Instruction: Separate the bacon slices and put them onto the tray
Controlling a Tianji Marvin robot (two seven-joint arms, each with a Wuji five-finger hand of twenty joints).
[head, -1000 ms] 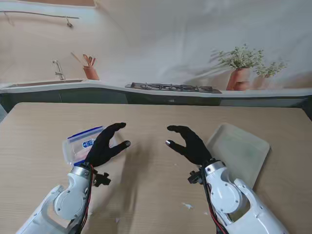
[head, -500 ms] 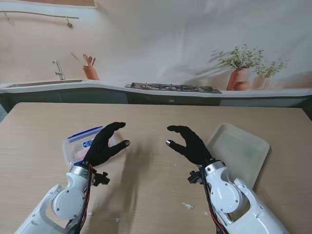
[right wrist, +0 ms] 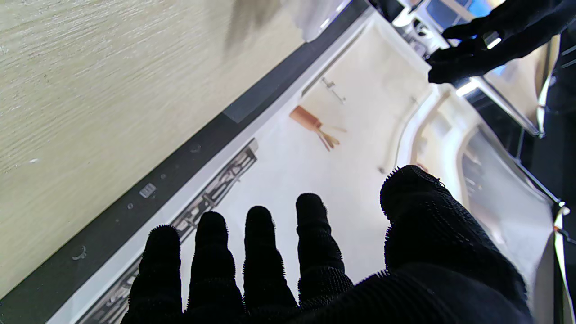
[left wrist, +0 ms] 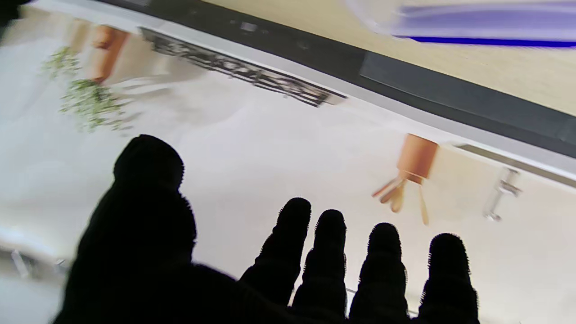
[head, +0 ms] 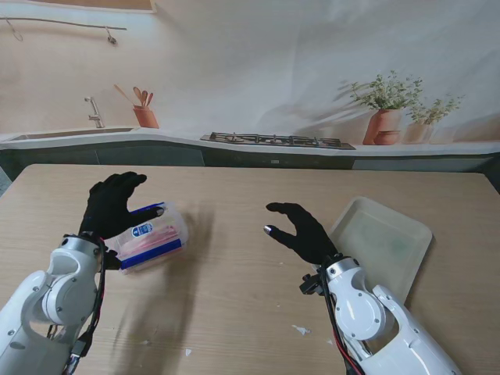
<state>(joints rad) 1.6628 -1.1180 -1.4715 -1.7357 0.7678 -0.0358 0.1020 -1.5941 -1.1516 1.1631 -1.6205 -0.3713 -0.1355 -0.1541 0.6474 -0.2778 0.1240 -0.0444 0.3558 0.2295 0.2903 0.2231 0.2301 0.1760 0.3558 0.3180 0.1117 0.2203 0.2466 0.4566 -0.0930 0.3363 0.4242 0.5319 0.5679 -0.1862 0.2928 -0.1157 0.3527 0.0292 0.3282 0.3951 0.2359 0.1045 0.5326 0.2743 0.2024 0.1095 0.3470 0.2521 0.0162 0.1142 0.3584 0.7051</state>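
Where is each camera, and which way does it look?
Stand: high over the shoulders, looking down at the table, tray, bacon bag, both arms.
Left wrist: along the left hand toward the counter.
Right wrist: along the right hand.
Both wrist views share the stove and utensil pot.
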